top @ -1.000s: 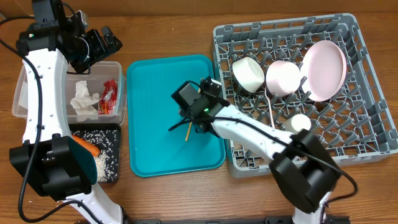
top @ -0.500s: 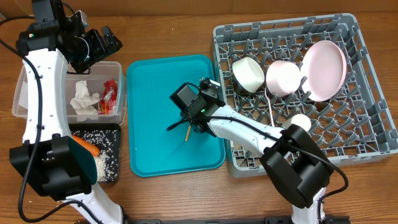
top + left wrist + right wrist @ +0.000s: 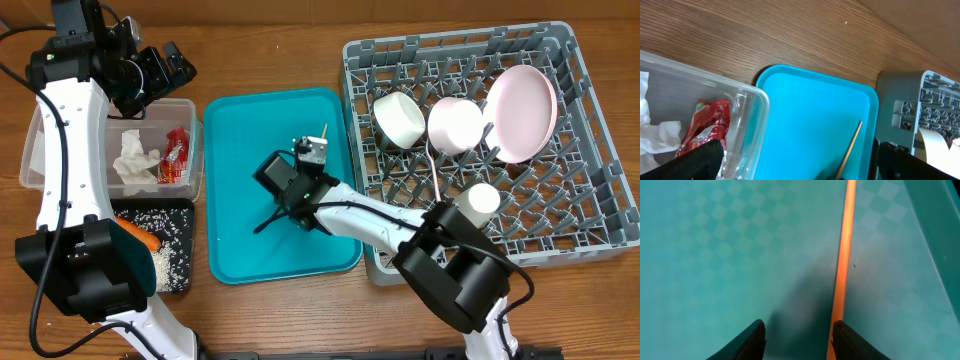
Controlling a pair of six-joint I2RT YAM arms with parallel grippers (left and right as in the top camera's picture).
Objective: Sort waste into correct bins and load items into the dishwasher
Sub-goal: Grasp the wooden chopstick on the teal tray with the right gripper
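Your right gripper (image 3: pixel 799 326) sits low over the smooth teal plastic tray (image 3: pixel 810 110) mid-bench, fingers parted. The thin wooden chopstick (image 3: pixel 845 255) runs straight along the inner edge of one finger, not pinched. Your left gripper (image 3: pixel 797 150) hangs spread wide and empty near the far-left corner, above the clear rectangular plastic tub (image 3: pixel 740 105).

Two bowls (image 3: pixel 400 118) (image 3: pixel 456 125), one plate (image 3: pixel 520 112), one cup (image 3: pixel 483 199) — one chopstick (image 3: pixel 851 147).

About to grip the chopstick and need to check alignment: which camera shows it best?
Right wrist: the chopstick runs the full frame, close beside one finger, over the teal tray. Left wrist shows its upper length; overhead shows only its tip.
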